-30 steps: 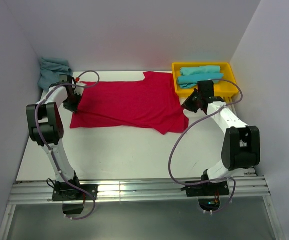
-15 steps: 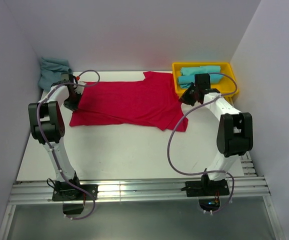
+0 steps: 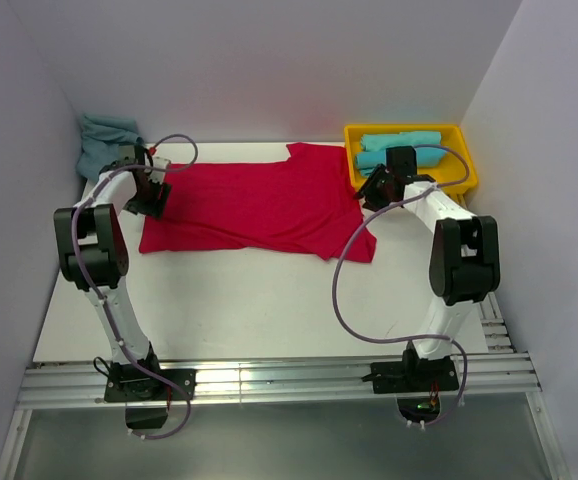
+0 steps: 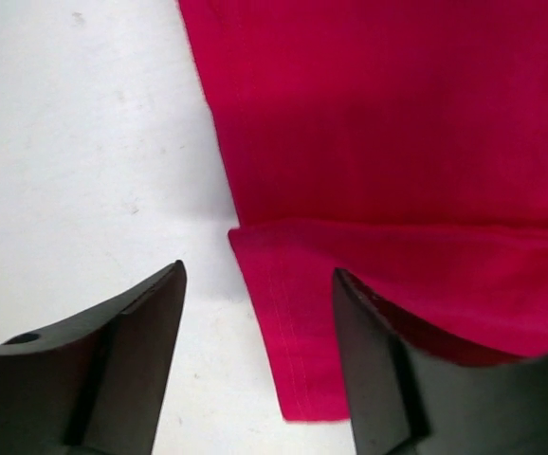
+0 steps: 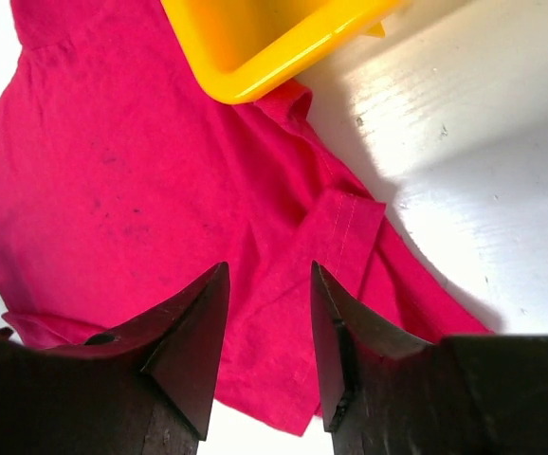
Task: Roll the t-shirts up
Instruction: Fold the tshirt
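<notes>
A bright red t-shirt [image 3: 259, 205] lies spread flat across the middle of the table, its near edge doubled over. My left gripper [image 3: 151, 195] hangs open over the shirt's left edge; in the left wrist view a folded hem corner [image 4: 302, 351] lies on the table below the left gripper [image 4: 259, 273], free of both fingers. My right gripper [image 3: 374, 190] stands open over the right sleeve [image 5: 345, 227]; the red t-shirt [image 5: 141, 190] lies loose beneath the right gripper [image 5: 269, 269]. Rolled turquoise t-shirts [image 3: 399, 142] lie in the tray.
The yellow tray [image 3: 469, 165] stands at the back right, its corner [image 5: 255, 57] resting on the red shirt's edge. A crumpled pile of turquoise shirts [image 3: 104, 140] sits in the back left corner against the wall. Walls close in left, right and behind.
Both grippers have gone from shut to open, letting go of the red shirt's edges. Both moved a little toward the back, and the shirt's near edge now lies folded over.
</notes>
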Motion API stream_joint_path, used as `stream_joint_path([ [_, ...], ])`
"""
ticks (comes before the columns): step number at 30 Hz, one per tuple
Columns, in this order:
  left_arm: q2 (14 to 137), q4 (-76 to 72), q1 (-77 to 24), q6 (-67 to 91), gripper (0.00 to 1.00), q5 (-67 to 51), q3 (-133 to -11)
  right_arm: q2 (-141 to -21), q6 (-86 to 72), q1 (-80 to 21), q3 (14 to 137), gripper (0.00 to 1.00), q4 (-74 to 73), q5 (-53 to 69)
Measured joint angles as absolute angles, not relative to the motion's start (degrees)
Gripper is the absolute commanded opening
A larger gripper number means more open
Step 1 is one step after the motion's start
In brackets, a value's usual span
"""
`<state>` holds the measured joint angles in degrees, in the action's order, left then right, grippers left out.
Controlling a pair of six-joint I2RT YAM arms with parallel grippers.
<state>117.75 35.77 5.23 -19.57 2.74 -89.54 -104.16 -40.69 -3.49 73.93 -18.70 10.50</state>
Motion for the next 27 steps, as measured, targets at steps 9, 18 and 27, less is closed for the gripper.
stream_joint_path([
  [9,108.1,37.8,9.3,-19.7,0.69,-4.8,-88.9,-87.4,-40.7,-3.6,61.5,0.49,-17.6,6.6],
  [18,106.7,47.6,17.8,-22.8,0.70,-18.3,-81.7,-68.3,-44.1,-3.7,37.1,0.49,-11.3,7.1],
  [27,110.3,47.2,20.9,-18.7,0.66,-24.6,-79.2,-62.8,-46.5,-3.7,28.1,0.52,-7.8,8.0],
])
